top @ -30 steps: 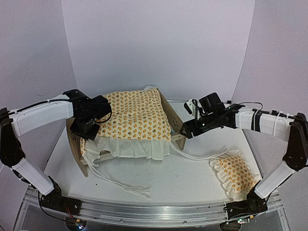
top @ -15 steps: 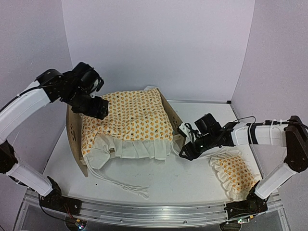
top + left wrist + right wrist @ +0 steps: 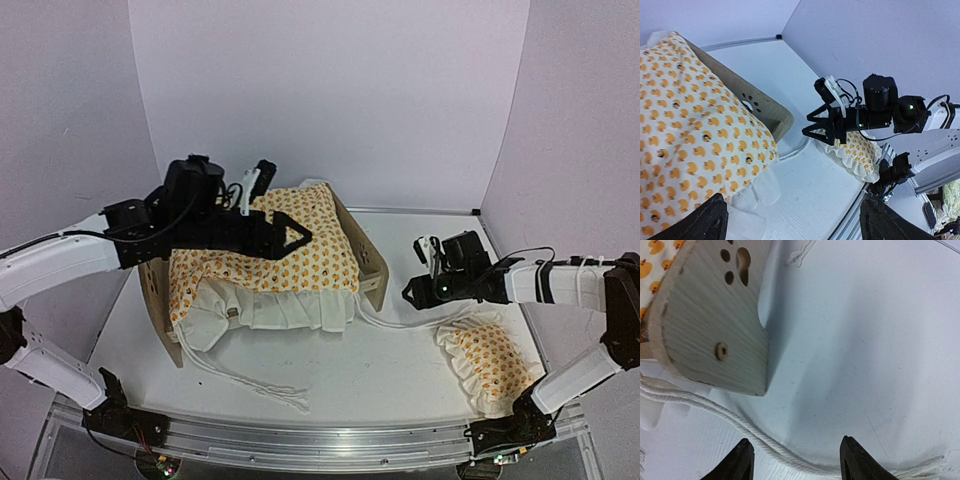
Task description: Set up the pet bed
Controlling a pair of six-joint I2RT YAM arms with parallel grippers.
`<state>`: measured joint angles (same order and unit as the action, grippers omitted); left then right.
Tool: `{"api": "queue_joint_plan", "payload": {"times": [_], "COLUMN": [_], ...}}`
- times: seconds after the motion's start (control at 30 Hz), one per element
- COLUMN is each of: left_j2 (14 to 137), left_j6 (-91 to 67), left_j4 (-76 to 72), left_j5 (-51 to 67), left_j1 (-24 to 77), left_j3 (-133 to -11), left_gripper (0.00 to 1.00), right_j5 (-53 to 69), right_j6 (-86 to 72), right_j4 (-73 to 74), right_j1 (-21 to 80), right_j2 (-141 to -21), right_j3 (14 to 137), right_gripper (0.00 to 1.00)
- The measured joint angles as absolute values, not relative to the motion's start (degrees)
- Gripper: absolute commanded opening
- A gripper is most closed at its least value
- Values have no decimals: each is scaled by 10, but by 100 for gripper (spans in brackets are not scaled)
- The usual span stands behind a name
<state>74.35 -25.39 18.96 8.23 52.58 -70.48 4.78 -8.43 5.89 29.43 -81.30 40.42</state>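
Note:
The pet bed (image 3: 366, 256) stands left of centre. Its light-wood end board with paw cutouts (image 3: 710, 325) is in the right wrist view, and its mattress is hidden under an orange duck-print quilt (image 3: 285, 250) with a white ruffle. My left gripper (image 3: 290, 238) hovers open over the quilt's middle, holding nothing; its fingers frame the left wrist view (image 3: 797, 222). My right gripper (image 3: 412, 292) is open just right of the bed's right end board, low over the table. A white cord (image 3: 715, 410) runs beneath it (image 3: 797, 460). Nothing is held.
A small matching ruffled pillow (image 3: 487, 364) lies at the front right, close under the right arm. White cords (image 3: 262, 385) trail from the quilt over the table in front of the bed. Walls close in the back and sides.
My left gripper opened off the quilt's front-left corner, rose and swung right over the quilt. My right gripper dipped toward the cord by the end board, then drew back right, jaws narrower.

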Motion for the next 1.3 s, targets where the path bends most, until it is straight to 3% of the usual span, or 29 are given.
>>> {"api": "queue_joint_plan", "payload": {"times": [0.3,0.5,0.73,0.9,1.07,1.3], "left_j2": [828,829,829,829,829,836], "left_j6": [-250,-240,-236,-225,-222,-222], "left_j4": [140,134,135,135,140,141], "left_j5": [84,74,63,48,32,27], "left_j1": [590,591,591,591,591,591], "left_j3": [-705,-705,-705,-705,-709,-712], "left_gripper": [91,91,91,92,92,91], "right_j5": [69,73,102,116,123,226], "right_j6": [-88,-48,-32,-39,-82,-187], "right_j4": [162,185,194,196,194,143], "right_j1": [290,290,296,315,346,410], "right_j2": [-905,-940,-977,-977,-975,-896], "right_j3": [438,466,487,486,479,437], "right_gripper": [64,52,49,32,7,2]}}
